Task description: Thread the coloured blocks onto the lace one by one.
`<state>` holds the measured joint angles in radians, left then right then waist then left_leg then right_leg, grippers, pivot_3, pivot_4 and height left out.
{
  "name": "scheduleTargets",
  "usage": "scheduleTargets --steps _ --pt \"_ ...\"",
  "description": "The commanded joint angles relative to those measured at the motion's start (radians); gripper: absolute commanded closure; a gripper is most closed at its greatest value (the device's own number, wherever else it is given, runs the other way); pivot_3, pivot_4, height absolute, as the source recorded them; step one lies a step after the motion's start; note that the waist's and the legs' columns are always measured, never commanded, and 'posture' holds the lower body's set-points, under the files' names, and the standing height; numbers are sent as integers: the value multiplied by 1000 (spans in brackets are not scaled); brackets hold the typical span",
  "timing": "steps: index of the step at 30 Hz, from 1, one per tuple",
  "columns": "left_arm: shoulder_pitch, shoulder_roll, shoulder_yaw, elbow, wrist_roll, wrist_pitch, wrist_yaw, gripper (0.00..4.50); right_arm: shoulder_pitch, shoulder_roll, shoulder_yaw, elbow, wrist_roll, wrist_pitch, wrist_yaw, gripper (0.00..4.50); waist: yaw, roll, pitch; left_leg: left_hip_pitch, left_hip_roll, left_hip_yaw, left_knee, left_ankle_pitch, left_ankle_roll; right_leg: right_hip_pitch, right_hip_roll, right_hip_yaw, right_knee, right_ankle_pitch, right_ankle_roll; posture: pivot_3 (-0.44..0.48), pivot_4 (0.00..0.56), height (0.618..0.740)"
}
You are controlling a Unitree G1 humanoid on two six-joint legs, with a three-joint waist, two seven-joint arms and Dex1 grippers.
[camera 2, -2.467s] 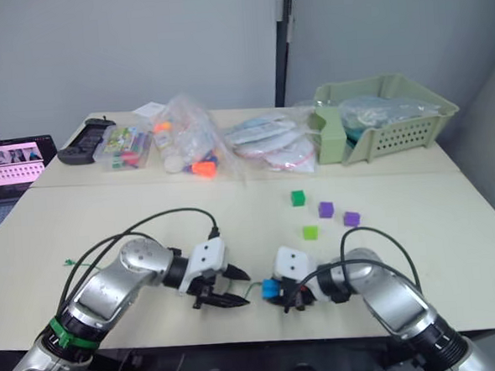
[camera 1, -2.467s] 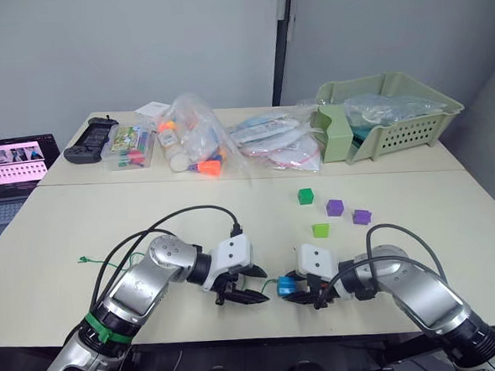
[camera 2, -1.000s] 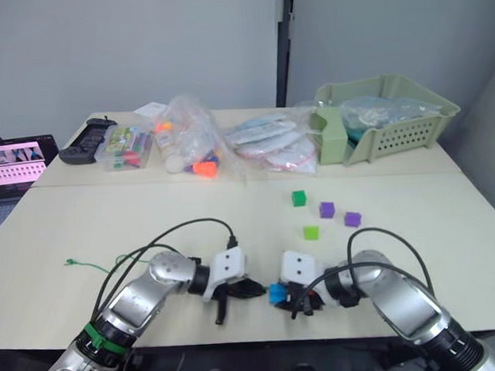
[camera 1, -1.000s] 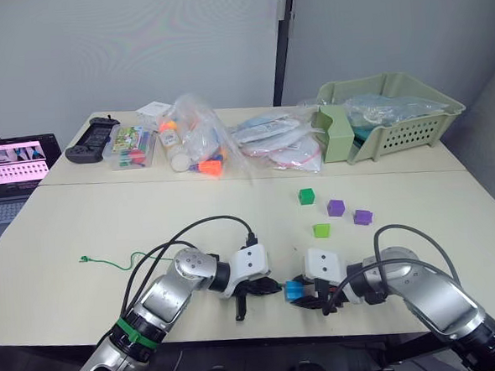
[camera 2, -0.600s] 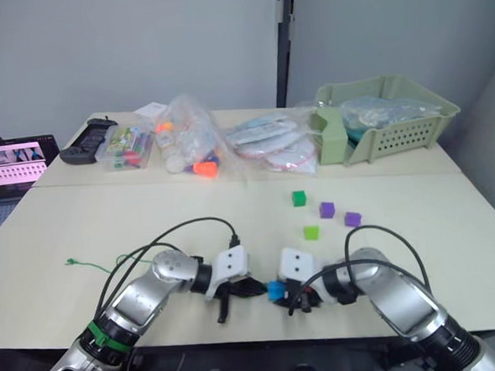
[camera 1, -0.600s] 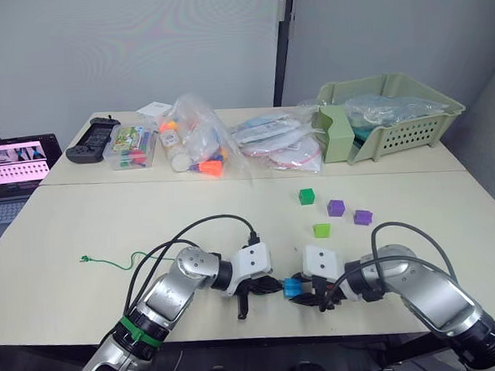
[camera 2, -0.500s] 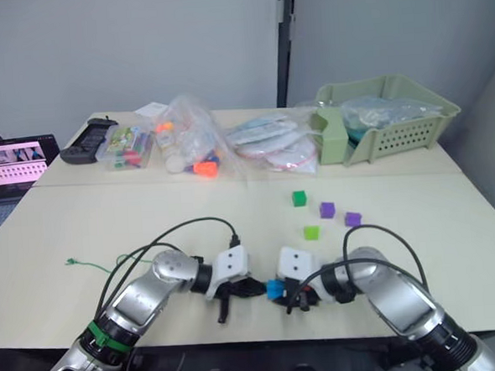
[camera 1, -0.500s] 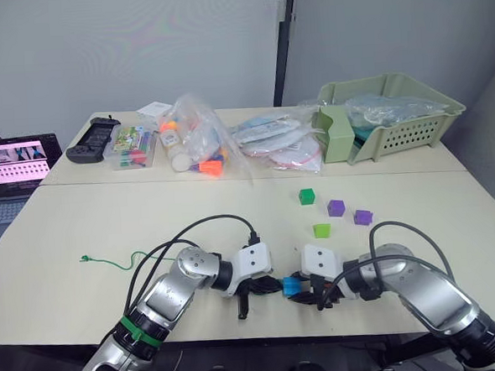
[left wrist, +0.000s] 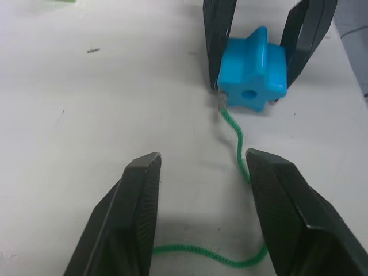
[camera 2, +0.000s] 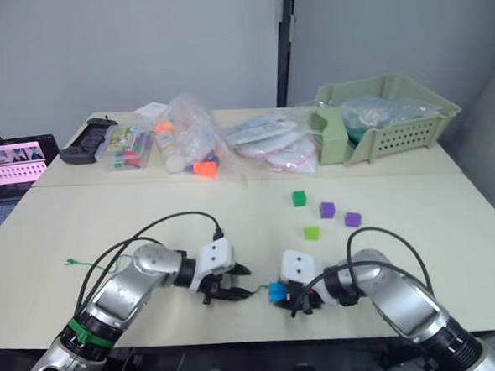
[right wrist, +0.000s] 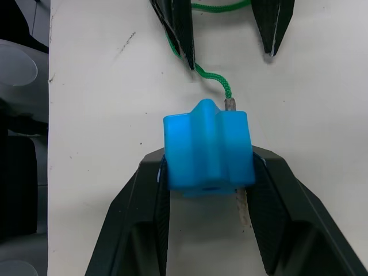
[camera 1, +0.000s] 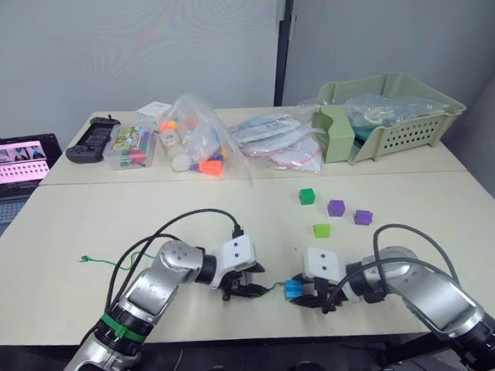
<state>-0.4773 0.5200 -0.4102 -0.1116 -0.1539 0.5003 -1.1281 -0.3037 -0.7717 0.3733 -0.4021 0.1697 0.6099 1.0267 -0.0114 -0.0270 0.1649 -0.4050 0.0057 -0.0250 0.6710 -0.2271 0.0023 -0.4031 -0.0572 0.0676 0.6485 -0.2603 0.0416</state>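
Note:
My right gripper point(camera 1: 299, 292) is shut on a blue star-shaped block point(right wrist: 207, 150), held low over the table's front edge. The green lace point(left wrist: 236, 140) lies on the table, and its pale stiff tip point(right wrist: 230, 105) goes under the block at one side and shows again at the other. My left gripper point(left wrist: 201, 158) is open just left of the block, its fingers either side of the lace without touching it. The lace trails left to its knot point(camera 1: 84, 260). Four more blocks lie further back: green point(camera 1: 306, 196), two purple point(camera 1: 334, 207) point(camera 1: 362, 216), and light green point(camera 1: 321, 230).
At the back stand a green basket point(camera 1: 411, 112), plastic bags of toys point(camera 1: 196, 142), a clear box point(camera 1: 132, 147) and a black controller point(camera 1: 89, 139). An open laptop point(camera 1: 7, 171) sits at the far left. Black cables loop over both arms.
My left gripper has drawn back to the left from the blue block and opened, leaving the lace tip under the block. The right gripper holds the block in much the same spot.

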Motion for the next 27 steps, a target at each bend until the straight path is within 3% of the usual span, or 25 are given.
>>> scheduleTargets --steps 1,11,19,27 --pt "-6 -26 -4 -33 -14 2 14 2023 0 -4 2 -10 -4 3 2 3147 0 0 0 0 0 0 0 0 0 0 0 0 0 0 0 0 150 740" --pt "-19 -90 -59 66 32 -71 17 2023 0 -6 -2 -26 2 17 -1 3147 0 0 0 0 0 0 0 0 0 1 0 0 0 0 0 0 150 740" --pt "-29 -116 -46 81 26 -91 16 4453 6 -7 -1 -34 3 22 -4 3147 0 0 0 0 -1 0 1 0 0 1 0 0 0 0 0 0 150 740" --pt "-19 -92 -25 67 13 -87 5 4500 20 -18 -5 -36 3 19 2 3147 -1 0 0 0 -1 0 0 0 0 0 0 0 0 0 0 0 150 740"
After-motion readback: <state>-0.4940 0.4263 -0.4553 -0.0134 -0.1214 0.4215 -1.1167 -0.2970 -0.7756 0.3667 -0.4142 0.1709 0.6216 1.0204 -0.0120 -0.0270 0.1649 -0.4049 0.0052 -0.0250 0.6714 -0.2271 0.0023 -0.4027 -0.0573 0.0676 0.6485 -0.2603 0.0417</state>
